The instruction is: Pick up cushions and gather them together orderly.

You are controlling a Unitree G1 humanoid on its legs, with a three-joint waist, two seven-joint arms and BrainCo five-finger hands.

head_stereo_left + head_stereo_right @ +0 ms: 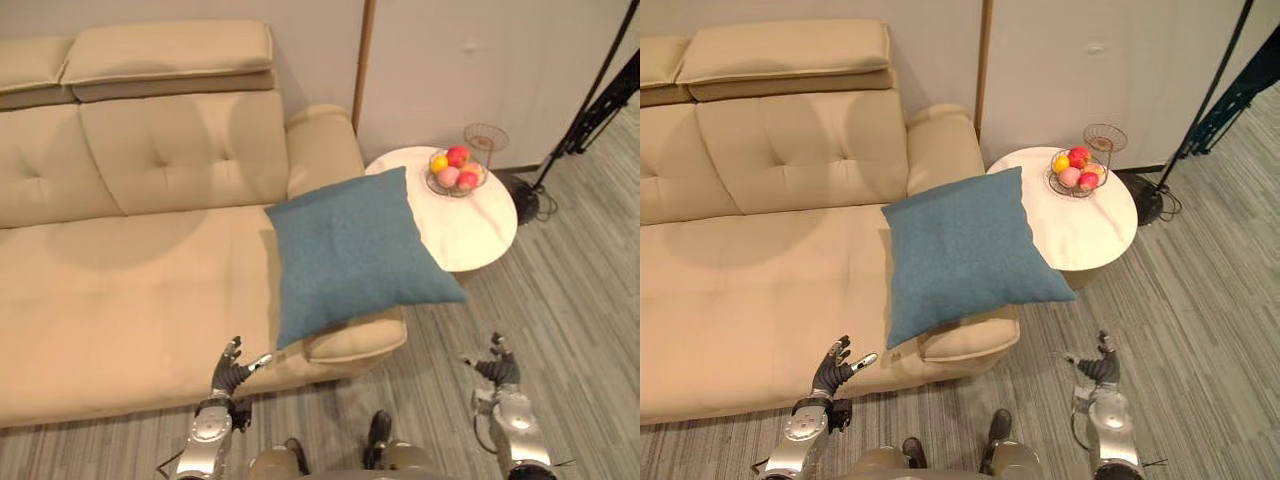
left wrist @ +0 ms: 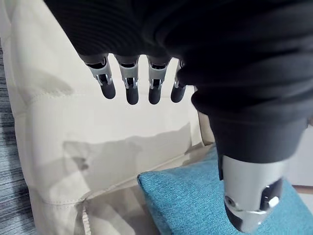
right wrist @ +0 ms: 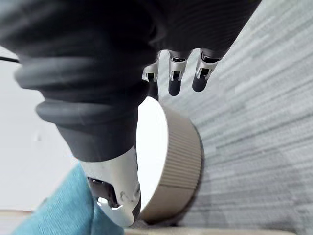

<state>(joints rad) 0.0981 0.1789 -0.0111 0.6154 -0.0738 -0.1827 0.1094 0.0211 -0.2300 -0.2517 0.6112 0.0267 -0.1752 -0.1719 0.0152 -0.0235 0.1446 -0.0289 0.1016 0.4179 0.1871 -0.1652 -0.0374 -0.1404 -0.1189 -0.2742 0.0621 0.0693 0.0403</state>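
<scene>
On the sofa arm (image 1: 352, 341) lies a teal cushion (image 1: 350, 250); left hand (image 1: 232, 373), right hand (image 1: 497, 368) unclenched.

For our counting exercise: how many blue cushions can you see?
1. The blue cushion lies on the sofa, across its right armrest, beside the round table. Others may be out of view.

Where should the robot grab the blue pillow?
Probably by its two near corners, from the front. The blue cushion lies tilted across the sofa armrest, and those corners stick out either side of it. The open left hand and right hand are just in front.
</scene>
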